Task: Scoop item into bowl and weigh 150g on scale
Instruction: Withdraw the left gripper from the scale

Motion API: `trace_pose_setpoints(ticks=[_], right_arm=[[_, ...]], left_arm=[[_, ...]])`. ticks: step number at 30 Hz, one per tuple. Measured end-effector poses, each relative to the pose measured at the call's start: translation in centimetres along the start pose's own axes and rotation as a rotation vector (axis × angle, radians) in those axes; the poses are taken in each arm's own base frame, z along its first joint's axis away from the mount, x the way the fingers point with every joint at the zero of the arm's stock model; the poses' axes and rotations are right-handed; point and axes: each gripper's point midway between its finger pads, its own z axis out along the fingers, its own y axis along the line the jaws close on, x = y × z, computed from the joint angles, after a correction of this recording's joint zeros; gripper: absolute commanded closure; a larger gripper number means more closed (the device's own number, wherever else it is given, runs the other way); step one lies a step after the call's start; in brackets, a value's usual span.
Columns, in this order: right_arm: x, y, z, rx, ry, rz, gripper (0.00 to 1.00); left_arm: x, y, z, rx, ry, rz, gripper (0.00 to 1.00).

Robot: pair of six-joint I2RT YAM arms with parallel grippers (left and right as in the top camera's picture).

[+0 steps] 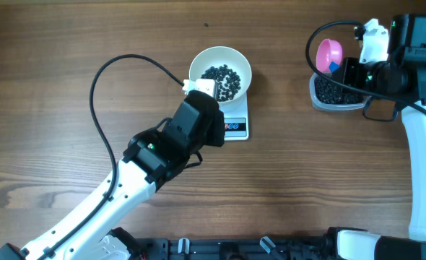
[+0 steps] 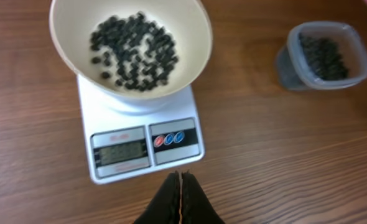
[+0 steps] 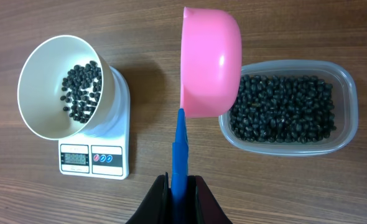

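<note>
Right claw (image 3: 182,182) pinching blue-handled pink scoop (image 3: 211,62) over clear plastic tub (image 3: 349,93), likely to reload; round white bowl (image 3: 37,93) of black beans (image 3: 81,90) on white digital scale (image 3: 118,158) for weighing; left claw (image 2: 180,182) pressed together, empty.

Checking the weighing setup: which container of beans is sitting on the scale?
The round white bowl, seated on the scale. The clear rectangular tub, also holding beans, stands directly on the table, off to the side.
</note>
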Motion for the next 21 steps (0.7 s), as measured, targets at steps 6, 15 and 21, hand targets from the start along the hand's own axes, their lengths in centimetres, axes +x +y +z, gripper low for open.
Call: trace_pose_setpoints(ticks=[6,15,21], right_arm=[[0.0,0.0,0.0,0.0,-0.001,0.0,0.96],[-1.6,0.1,-0.1,-0.002,-0.064,-0.017,0.96],[-3.8,0.2,-0.3,-0.005,-0.154,-0.041,0.96]], left_arm=[[0.2,1.5,0.0,-0.049,0.016,0.02,0.96],[-2.4,6.9,0.6,-0.154,-0.023,0.037,0.96],[-5.1,11.4,2.1,-0.198,-0.056,0.115,0.96]])
